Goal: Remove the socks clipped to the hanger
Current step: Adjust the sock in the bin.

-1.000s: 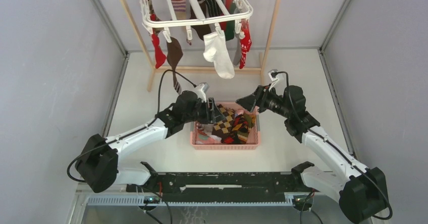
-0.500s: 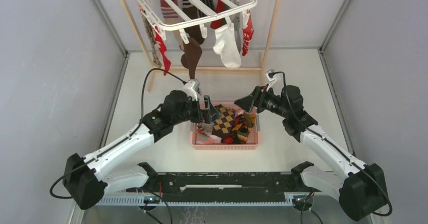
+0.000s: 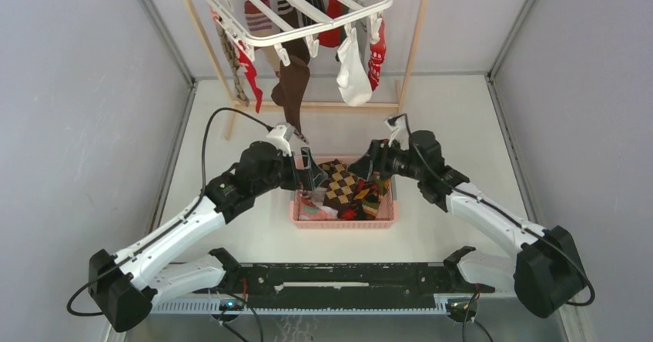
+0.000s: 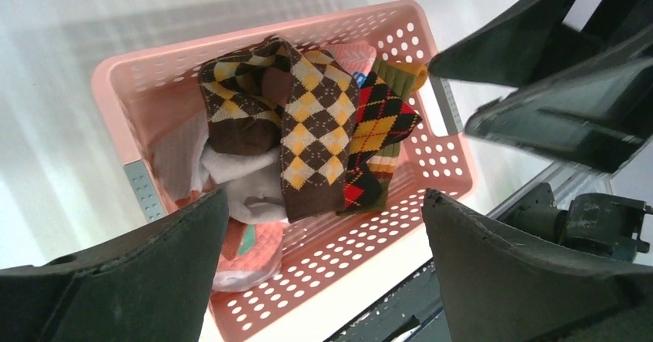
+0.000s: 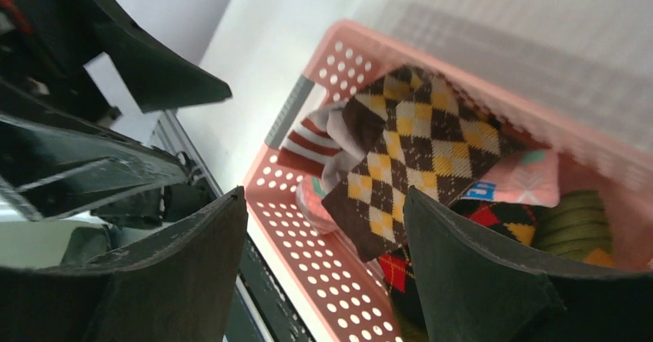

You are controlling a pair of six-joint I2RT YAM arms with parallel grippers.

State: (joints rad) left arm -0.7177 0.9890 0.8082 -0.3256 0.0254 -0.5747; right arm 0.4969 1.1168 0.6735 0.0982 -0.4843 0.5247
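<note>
Seen from above, the white hanger is at 12 o'clock, hung from a light wooden rack at the far end of the table. Socks are clipped along its front edge. A red sock is at the left and a white sock towards the right. A long dark brown sock between them hangs lowest.

A pink basket sits at the centre of the table. It holds loose socks, with a brown-and-yellow argyle sock on top and a red-and-black argyle sock beside it.

The left gripper hovers over the basket's 10 o'clock corner. Its fingers are spread wide with nothing between them.

The right gripper hovers at the basket's 1 o'clock, facing the left one. Its fingers are also apart and empty.
</note>
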